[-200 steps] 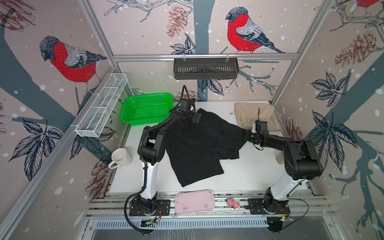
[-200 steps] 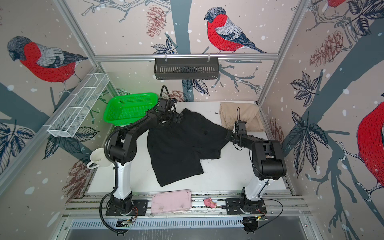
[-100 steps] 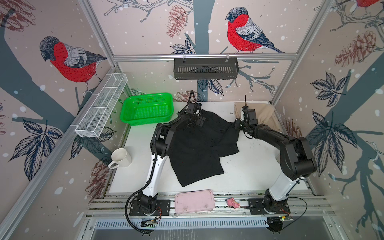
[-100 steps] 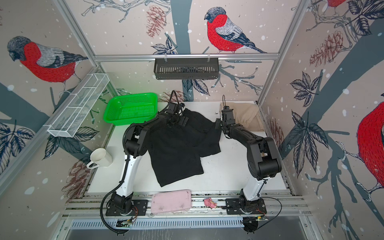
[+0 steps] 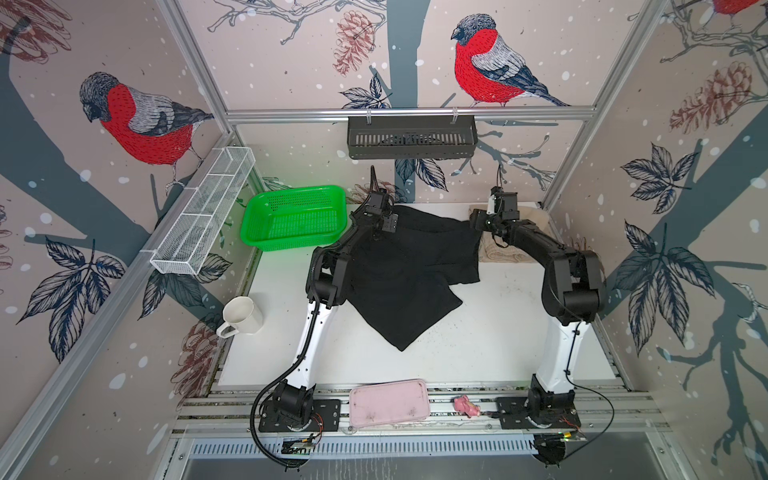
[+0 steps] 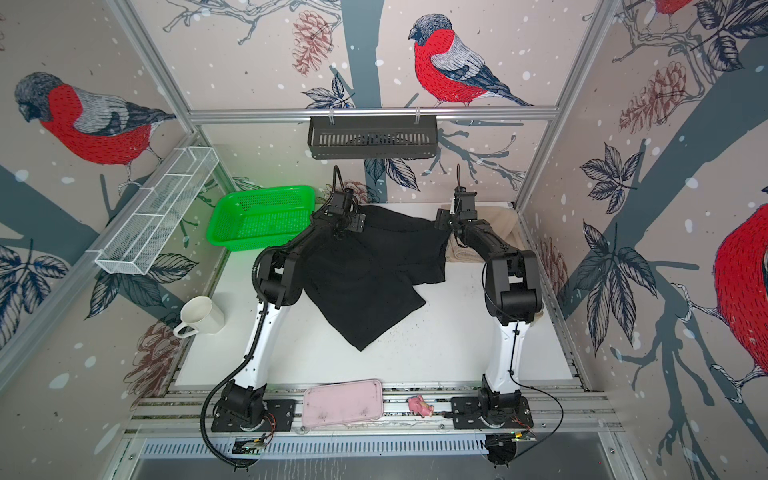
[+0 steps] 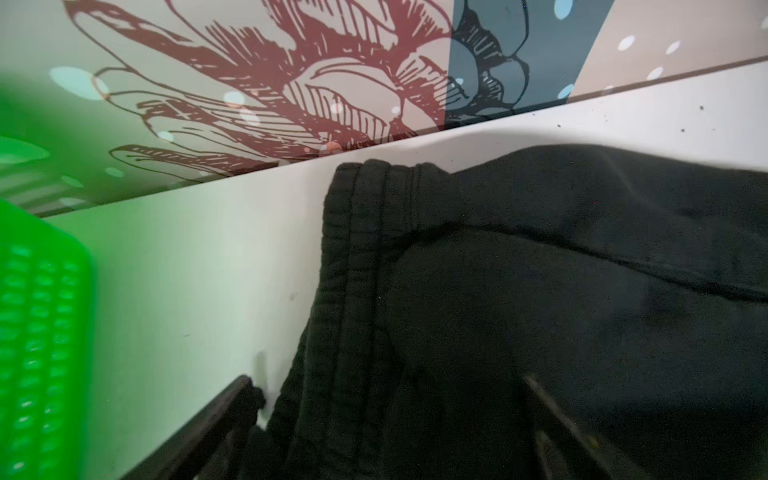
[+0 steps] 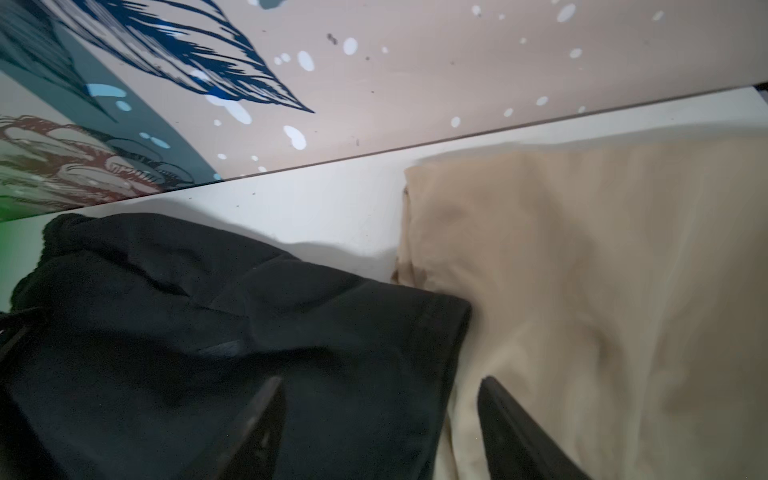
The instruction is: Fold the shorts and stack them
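1. The folded beige cloth shorts at the white table's one o'clock corner lie partly hidden under the right arm.
2. The black cloth shorts sprawl at centre; waistband toward twelve, one leg pointing to six.
3. Left gripper gapes wide over the waistband, gripping nothing.
4. Right gripper stands parted, empty, straddling the black hem's edge beside the beige cloth.

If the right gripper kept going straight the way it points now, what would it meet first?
Probably cloth: the right gripper, jaws open, points down and toward the back wall, straddling the edge where the black shorts overlap the beige shorts. Which one it touches first is unclear, since depth is hard to judge.
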`<state>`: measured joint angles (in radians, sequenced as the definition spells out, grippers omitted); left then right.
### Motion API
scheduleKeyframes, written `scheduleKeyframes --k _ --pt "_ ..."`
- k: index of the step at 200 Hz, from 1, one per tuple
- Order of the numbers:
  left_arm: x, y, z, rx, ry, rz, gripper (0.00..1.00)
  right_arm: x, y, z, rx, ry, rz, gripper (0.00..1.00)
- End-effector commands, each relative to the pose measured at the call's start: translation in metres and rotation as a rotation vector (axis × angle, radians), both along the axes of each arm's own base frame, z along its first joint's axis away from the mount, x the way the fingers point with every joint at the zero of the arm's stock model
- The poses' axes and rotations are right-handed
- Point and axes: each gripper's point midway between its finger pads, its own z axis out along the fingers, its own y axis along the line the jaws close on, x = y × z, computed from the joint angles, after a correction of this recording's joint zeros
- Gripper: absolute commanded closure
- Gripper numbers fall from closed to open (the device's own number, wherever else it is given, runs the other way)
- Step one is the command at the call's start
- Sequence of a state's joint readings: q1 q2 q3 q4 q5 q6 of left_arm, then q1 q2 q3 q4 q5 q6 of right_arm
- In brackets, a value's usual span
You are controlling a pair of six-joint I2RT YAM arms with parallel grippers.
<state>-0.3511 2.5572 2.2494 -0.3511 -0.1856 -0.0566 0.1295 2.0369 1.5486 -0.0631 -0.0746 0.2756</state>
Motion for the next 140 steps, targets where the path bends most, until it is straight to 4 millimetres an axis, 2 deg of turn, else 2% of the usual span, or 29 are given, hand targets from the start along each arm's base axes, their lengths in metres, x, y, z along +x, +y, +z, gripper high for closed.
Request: scheduleKeyframes --k 1,20,40,61,71,96,122,132,138,140 --pt "-0.009 0.003 0.032 -0.040 -0.015 0.025 0.03 -0.021 -0.008 0.008 -0.009 0.027 -0.012 0.24" --pt "-0.031 0.010 0.039 -0.048 0.036 0.046 0.03 -0.059 -0.012 0.001 0.029 0.068 -0.016 0.24" --pt "-0.065 0.019 0.036 -0.079 0.160 0.101 0.03 -0.104 -0.001 -0.022 0.073 0.143 0.026 0.28" --pt "-0.109 0.009 0.026 -0.149 0.290 0.054 0.03 -0.140 0.017 -0.047 0.076 0.206 0.084 0.30" --pt "-0.127 0.002 0.031 -0.169 0.300 0.024 0.03 -0.153 0.025 -0.058 0.072 0.224 0.107 0.31" --pt "-0.170 -0.006 0.025 -0.154 0.314 -0.026 0.03 -0.170 0.028 -0.086 0.070 0.276 0.105 0.31" --pt "-0.202 -0.006 0.019 -0.168 0.336 -0.056 0.03 -0.169 0.038 -0.098 0.104 0.280 0.142 0.35" --pt "-0.211 -0.001 0.017 -0.170 0.332 -0.050 0.03 -0.167 0.041 -0.099 0.111 0.280 0.148 0.43" --pt "-0.216 0.003 0.016 -0.165 0.330 -0.041 0.03 -0.166 0.041 -0.098 0.113 0.278 0.146 0.55" --pt "-0.217 0.004 0.016 -0.165 0.329 -0.039 0.03 -0.166 0.041 -0.099 0.113 0.279 0.145 0.62"
